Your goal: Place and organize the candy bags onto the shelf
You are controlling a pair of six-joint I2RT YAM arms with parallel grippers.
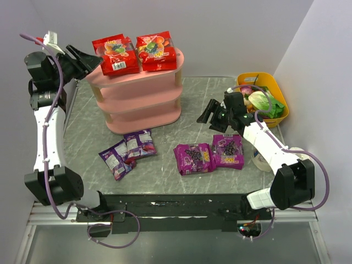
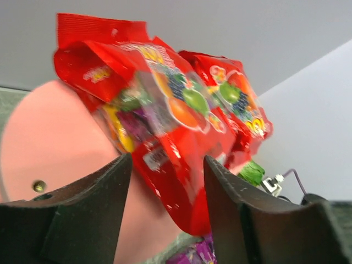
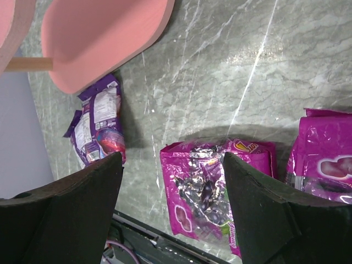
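Note:
Two red candy bags (image 1: 115,54) (image 1: 156,50) lie side by side on the top tier of the pink shelf (image 1: 140,104). My left gripper (image 1: 94,59) is at that tier's left edge. In the left wrist view it (image 2: 167,159) is open, and the near red bag's (image 2: 159,104) lower corner hangs between its fingers. Two blue-violet bags (image 1: 140,144) (image 1: 115,159) and two magenta grape bags (image 1: 193,158) (image 1: 228,151) lie on the table. My right gripper (image 1: 204,114) hovers open right of the shelf, holding nothing. In its wrist view it (image 3: 172,157) is above a magenta bag (image 3: 214,187).
A yellow tub (image 1: 273,82) with green vegetables stands at the back right, just behind my right arm. A white object (image 1: 257,159) sits under that arm's forearm. The shelf's two lower tiers hold nothing that I can see.

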